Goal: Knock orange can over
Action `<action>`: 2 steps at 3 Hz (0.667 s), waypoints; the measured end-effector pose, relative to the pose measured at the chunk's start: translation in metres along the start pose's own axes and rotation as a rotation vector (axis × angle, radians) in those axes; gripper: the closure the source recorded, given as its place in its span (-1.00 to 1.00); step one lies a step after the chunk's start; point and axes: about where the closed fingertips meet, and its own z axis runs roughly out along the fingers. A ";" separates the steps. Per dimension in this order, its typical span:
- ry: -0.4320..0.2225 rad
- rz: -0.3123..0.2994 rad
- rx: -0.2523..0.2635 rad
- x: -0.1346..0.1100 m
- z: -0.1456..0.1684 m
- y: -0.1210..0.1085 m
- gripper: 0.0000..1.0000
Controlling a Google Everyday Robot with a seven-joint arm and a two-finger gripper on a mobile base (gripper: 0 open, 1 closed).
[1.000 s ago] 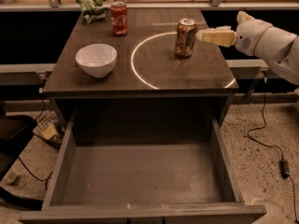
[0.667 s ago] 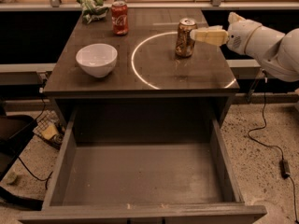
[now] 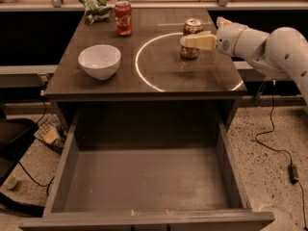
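The orange can [image 3: 192, 29] stands upright on the dark table top [image 3: 144, 76], at the right side of a white circle marking. It is orange-brown with a silver top rim. My gripper [image 3: 185, 40] reaches in from the right on a white arm. Its pale fingers lie across the can's middle, in front of it, and seem to touch it. The can's lower part shows below the fingers.
A red cola can [image 3: 123, 18] stands at the back left. A green crumpled bag [image 3: 95, 6] lies beside it. A white bowl [image 3: 99, 61] sits at the left front. An open empty drawer [image 3: 144, 182] juts out below the table. Cables lie on the floor.
My gripper has moved left, from beside the can's right side to across its front. The can still stands upright in the same place.
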 end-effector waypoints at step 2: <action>-0.006 0.038 -0.077 0.025 0.023 0.021 -0.52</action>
